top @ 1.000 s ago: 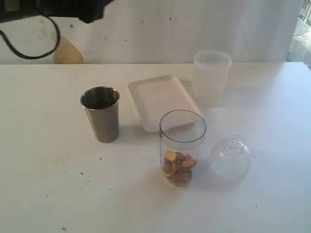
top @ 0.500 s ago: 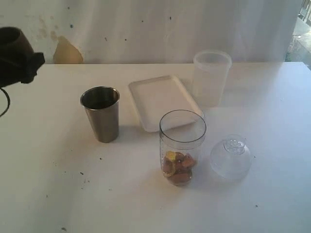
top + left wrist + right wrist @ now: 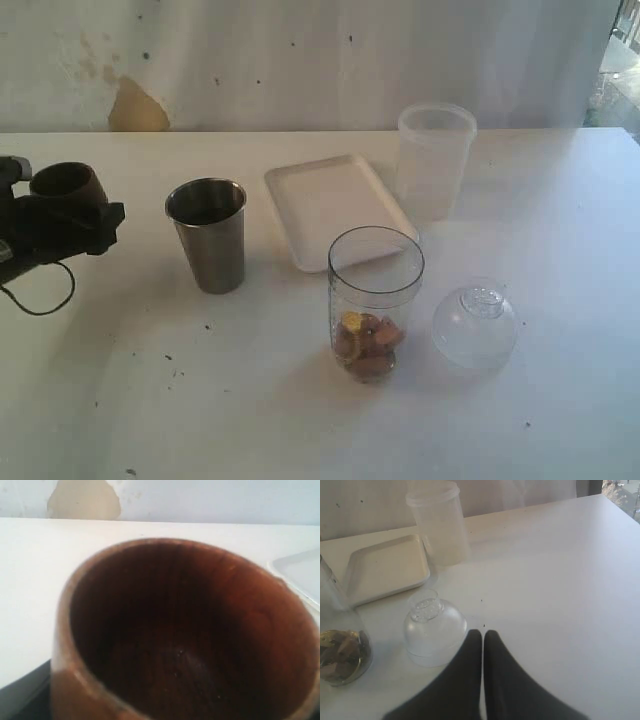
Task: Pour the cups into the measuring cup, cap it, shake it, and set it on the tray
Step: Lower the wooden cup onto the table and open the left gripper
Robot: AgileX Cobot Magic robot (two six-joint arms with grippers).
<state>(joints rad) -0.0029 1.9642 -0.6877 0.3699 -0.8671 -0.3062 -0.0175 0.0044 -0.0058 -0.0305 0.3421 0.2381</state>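
At the far left, low over the table, my left gripper (image 3: pixel 66 208) is shut on the brown wooden cup (image 3: pixel 62 181). The cup stands upright and its dark inside (image 3: pixel 185 630) looks empty. The steel tumbler (image 3: pixel 207 235) stands to its right, apart from it. The clear measuring cup (image 3: pixel 375 300) in the middle holds brown and yellow pieces at its bottom. The dome cap (image 3: pixel 475 325) rests on the table beside it. Behind them lies the white tray (image 3: pixel 335 205). My right gripper (image 3: pixel 483 632) is shut and empty, well above the table, and is out of the exterior view.
A frosted translucent tumbler (image 3: pixel 435 160) stands behind the measuring cup, right of the tray. A black cable (image 3: pixel 40 295) hangs in a loop from the left arm. Small dark specks dot the white tabletop.
My left gripper has come down from the upper left to table level with the wooden cup in it. Nothing else has moved.
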